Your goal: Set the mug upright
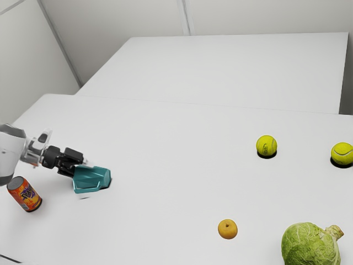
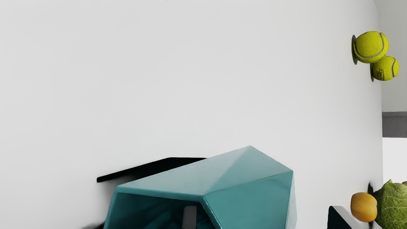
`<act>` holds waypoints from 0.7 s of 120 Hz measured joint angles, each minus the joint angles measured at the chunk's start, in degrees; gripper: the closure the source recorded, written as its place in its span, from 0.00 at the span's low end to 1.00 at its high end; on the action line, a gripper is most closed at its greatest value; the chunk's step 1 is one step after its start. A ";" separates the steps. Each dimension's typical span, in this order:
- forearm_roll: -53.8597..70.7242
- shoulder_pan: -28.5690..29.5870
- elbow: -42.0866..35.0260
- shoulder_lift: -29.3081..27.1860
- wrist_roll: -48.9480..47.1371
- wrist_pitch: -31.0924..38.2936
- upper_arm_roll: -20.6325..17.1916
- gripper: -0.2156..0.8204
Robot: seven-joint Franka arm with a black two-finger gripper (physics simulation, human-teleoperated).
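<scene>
Pale walls (image 1: 127, 16) are seen behind a white table (image 1: 176, 149). Whether the jaws are clenched or released cannot be told from these views. The gripper (image 1: 79, 166) is placed right at the open mouth of the teal mug (image 1: 95, 179), which is laid on its side toward the table's edge at the exterior view's left, its base turned away from the hand. Near that same edge a soda can (image 1: 25, 194) is passed over by the arm (image 1: 12, 154). Well apart, a tennis ball (image 1: 266, 146) and another ball (image 1: 342, 154) are set nearer the far edge; an orange fruit (image 1: 227, 228) and a cabbage (image 1: 311, 245) are found toward the near side.

The step in hand is judged to be the taking of a hold at the rim. Next, a firm grip should be secured, the mug raised slightly, its mouth rotated upward, and the base lowered flat before release.
</scene>
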 joint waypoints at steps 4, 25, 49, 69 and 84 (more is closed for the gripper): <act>-0.10 0.00 0.00 -0.03 0.57 -0.02 0.00 0.47; -0.34 0.00 0.00 -0.11 3.11 -0.40 0.00 0.70; -0.26 -0.01 0.00 -0.50 5.14 -0.52 -0.20 0.84; -0.23 -0.18 -0.69 -2.02 6.36 -0.51 -0.44 0.88; -0.28 -0.68 -0.78 -3.22 7.03 -0.61 -0.44 0.92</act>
